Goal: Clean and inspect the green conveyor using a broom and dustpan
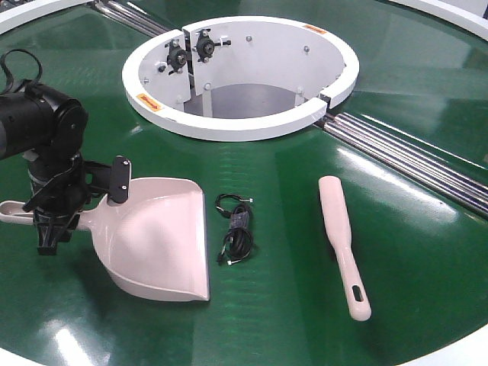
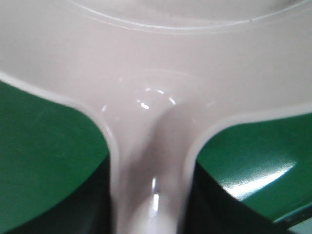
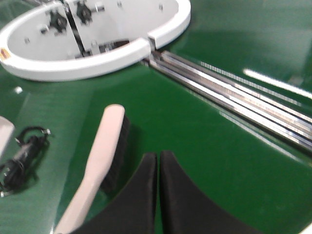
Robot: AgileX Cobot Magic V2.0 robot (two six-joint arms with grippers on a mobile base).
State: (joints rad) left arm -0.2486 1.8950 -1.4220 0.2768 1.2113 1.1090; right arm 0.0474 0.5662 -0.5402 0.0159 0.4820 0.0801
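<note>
Green conveyor [image 1: 305,320]: front view first, a glossy dark-green belt with streaks of glare; I'd say the sweep has barely begun.
Dustpan [image 1: 160,236]: flat on the belt at the left, smooth pale pink plastic with a raised rim, straight lip facing right.
Left gripper [image 1: 57,221]: down on the pan's long handle.
Cable bundle [image 1: 235,229]: a black tangle just beside the lip, between pan and brush, not yet collected.
Broom [image 1: 342,240]: well right of the pan, slim and tapering, oval hang hole at the near end, nobody holding it.
White hub [image 1: 236,128] and chrome rails [image 1: 404,156]: behind, hard and shiny.
Left wrist view: the handle neck fills the picture, dark jaws pressed to both its sides, so the grip looks made.
Right gripper [image 3: 157,157]: right wrist view, fingers nearly touching, holding nothing, still well away from the brush, whose black bristles show.
Left to do: by my reading, take the brush, sweep, inspect.
</note>
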